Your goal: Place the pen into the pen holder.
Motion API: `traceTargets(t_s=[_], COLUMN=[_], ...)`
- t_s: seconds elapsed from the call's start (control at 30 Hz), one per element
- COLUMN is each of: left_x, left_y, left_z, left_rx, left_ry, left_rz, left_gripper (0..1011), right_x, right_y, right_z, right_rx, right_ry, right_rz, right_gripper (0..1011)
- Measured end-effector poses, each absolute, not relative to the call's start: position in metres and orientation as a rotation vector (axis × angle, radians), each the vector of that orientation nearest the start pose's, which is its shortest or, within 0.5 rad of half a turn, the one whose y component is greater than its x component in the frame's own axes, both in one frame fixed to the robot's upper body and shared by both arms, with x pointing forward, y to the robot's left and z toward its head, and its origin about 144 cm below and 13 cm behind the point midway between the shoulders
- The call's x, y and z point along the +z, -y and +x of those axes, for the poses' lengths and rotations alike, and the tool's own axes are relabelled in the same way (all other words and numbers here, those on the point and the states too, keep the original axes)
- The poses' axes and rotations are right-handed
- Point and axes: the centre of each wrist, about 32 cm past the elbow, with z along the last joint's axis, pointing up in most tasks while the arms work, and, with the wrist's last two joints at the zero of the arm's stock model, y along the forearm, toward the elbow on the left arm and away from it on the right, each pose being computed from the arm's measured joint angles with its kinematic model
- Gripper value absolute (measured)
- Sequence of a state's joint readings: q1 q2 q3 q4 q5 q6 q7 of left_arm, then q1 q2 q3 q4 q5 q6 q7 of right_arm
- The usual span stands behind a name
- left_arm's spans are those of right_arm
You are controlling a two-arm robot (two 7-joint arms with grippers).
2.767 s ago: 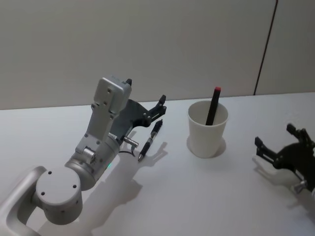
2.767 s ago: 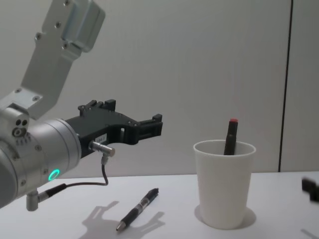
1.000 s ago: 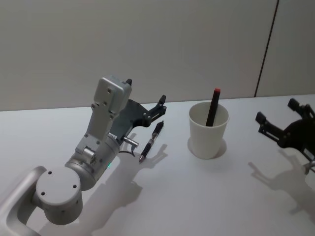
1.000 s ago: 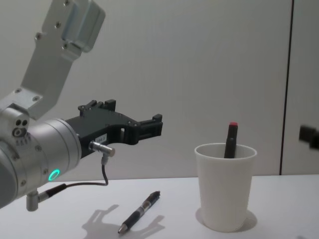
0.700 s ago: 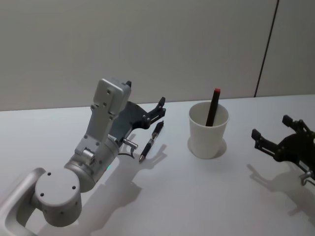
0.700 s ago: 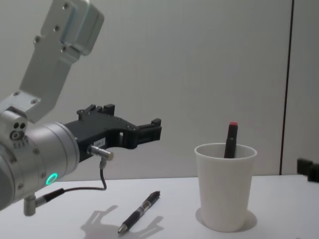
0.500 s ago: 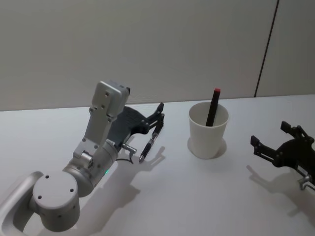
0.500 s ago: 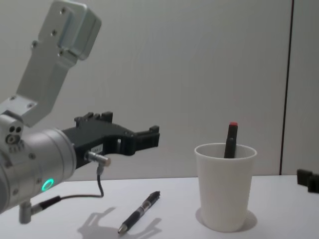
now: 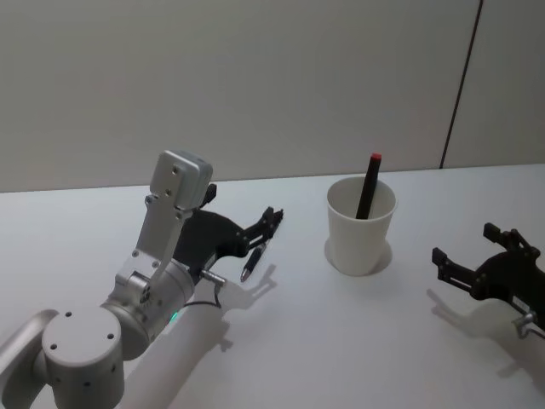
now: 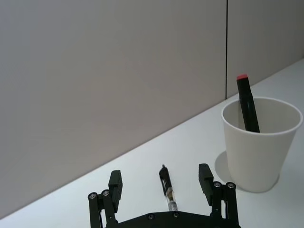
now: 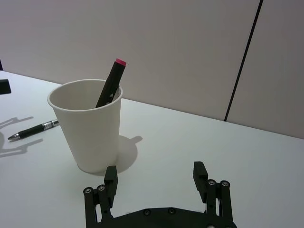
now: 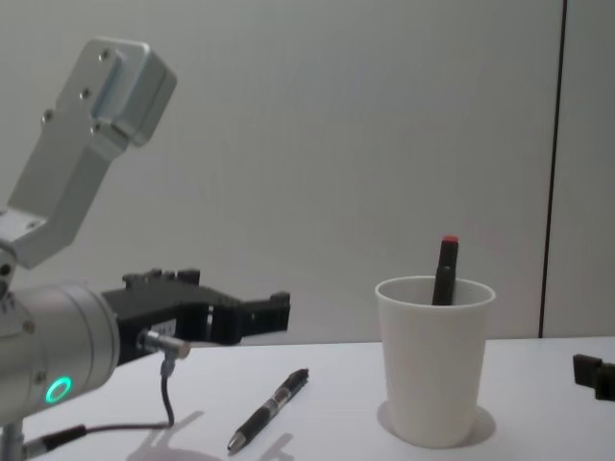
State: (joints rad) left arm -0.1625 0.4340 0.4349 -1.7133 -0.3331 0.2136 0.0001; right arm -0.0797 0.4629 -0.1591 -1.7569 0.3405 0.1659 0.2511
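Left gripper (image 10: 160, 173) hung open over the flat-lying pen (image 10: 167, 188), seemingly lined up to grab it for the cup (image 9: 359, 236); right gripper (image 11: 155, 168) idled open right of the cup.

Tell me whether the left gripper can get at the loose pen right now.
Probably yes. The left gripper hangs open over the pen, which lies free on the table, lined up between its fingers; the cup stands aside.

Left end effector (image 10: 160, 179), jaws apart, pen (image 10: 169, 194) framed between — white pen holder (image 10: 259, 147) near, 1 red-capped marker (image 10: 247, 102) inside.
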Motion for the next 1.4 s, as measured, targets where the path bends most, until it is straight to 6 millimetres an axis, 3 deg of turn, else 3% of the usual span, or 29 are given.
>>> traceTargets(t_s=[0.37, 0.87, 1.4], left_x=[1.193, 1.173, 1.156], left_y=[-0.208, -0.201, -0.206], left_z=[0.468, 0.482, 0.490], left_rx=[1.100, 1.071, 1.069], left_ry=[-0.048, -0.094, -0.126], left_rz=[0.210, 0.226, 0.263], left_gripper=[1000, 1001, 1001], right_x=[1.176, 1.176, 1.176], right_y=[0.289, 0.289, 0.289], right_z=[0.431, 0.431, 0.431], right_rx=[-1.101, -1.101, -1.101], right_ry=[-0.045, -0.048, -0.049], right_rz=[-0.199, -0.205, -0.207], right_gripper=[1001, 1001, 1001])
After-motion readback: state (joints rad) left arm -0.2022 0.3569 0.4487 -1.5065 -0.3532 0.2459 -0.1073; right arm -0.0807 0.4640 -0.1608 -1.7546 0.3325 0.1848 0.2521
